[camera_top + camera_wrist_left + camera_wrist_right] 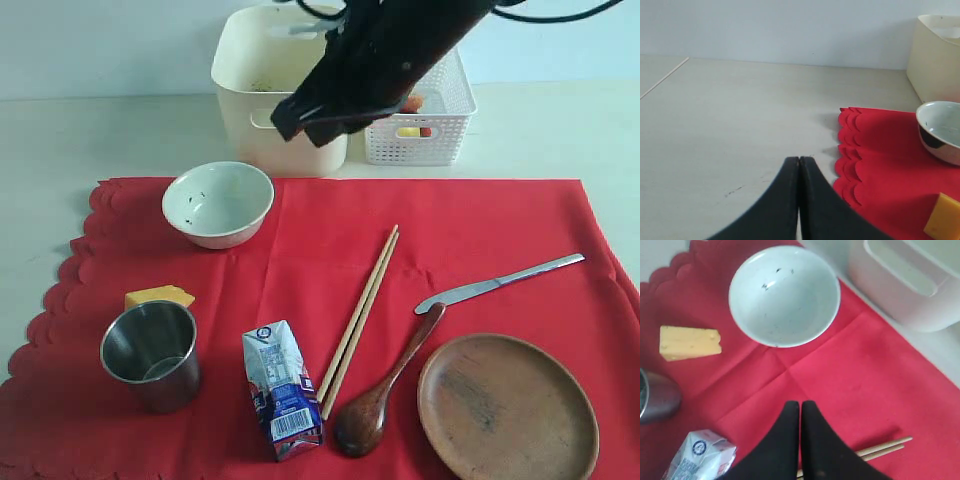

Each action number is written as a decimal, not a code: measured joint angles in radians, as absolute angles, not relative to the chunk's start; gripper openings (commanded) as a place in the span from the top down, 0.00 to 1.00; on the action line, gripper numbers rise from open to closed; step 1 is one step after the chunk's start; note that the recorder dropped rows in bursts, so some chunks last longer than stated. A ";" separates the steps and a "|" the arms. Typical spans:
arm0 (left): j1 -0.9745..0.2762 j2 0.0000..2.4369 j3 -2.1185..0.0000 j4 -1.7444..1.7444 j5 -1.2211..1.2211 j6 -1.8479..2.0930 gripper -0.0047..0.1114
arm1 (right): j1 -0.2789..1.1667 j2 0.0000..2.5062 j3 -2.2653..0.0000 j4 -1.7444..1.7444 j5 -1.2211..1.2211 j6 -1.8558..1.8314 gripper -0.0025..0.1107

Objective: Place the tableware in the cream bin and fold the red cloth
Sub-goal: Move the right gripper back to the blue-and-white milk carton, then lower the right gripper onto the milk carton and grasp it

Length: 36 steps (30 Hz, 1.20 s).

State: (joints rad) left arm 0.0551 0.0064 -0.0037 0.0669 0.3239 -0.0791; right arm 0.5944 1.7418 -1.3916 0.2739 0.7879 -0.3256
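Note:
The red cloth [470, 230] lies spread flat. On it rest the white speckled bowl [218, 203], steel cup [152, 352], chopsticks [360, 308], knife [498, 283], dark spoon [385, 390] and wooden plate [508, 405]. Behind the cloth stands the cream bin [250, 90]. My right gripper [800, 403] is shut and empty, hovering over the cloth between the bowl [785, 295] and the chopsticks [885, 447]; its dark arm [380, 60] crosses in front of the bin. My left gripper [799, 159] is shut and empty over bare table, beside the cloth's scalloped edge [847, 150].
A milk carton [282, 390] lies between the cup and the chopsticks. A yellow cheese wedge [160, 296] sits just behind the cup. A white lattice basket [430, 125] holding food items stands right of the cream bin.

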 measured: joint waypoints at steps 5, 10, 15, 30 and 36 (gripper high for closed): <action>0.055 0.006 -0.004 0.067 0.324 -0.079 0.95 | 0.659 1.725 -1.314 0.274 0.775 -0.318 0.96; 0.055 0.006 -0.004 0.067 0.324 -0.079 0.95 | 0.720 1.721 -1.275 0.274 0.766 -0.305 0.96; 0.055 0.006 -0.004 0.067 0.324 -0.079 0.95 | 0.785 1.721 -1.235 0.274 0.758 -0.289 0.96; 0.055 0.006 -0.004 0.067 0.324 -0.079 0.95 | 0.930 1.721 -1.139 0.258 0.686 -0.162 0.75; 0.055 0.006 -0.004 0.067 0.324 -0.079 0.95 | 0.950 1.721 -1.139 0.199 0.679 -0.066 0.44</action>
State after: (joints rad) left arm 0.0551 0.0064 -0.0037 0.0669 0.3239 -0.0791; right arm 0.9500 1.7213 -1.1389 0.1991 0.6791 -0.0661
